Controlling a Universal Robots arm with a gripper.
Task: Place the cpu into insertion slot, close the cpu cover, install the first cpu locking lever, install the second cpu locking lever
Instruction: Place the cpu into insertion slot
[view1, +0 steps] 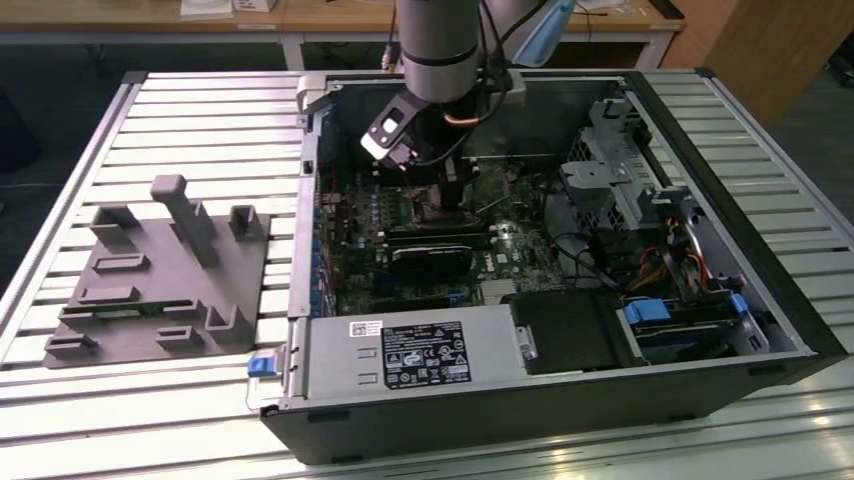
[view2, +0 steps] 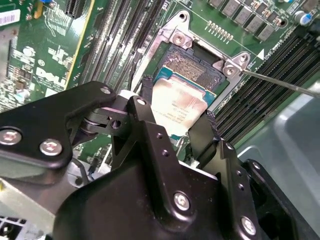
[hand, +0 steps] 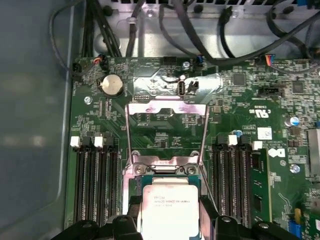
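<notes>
Black two-finger gripper (view2: 177, 114) is clamped on the small flat square cpu with the pale silvery face (view2: 175, 100), with one black finger (view2: 144, 100) on each opposite edge. In both wrist views the chip hangs partly over the square insertion slot with dark centre and silver rim (view2: 192, 64). The dark contact field is bare beyond the chip. Can't tell if chip and socket touch. The thin silvery cpu cover frame (hand: 167, 104) stands swung open. In the exterior view the arm reaches down at upper centre of frame, into the open black computer case (view1: 467, 430).
</notes>
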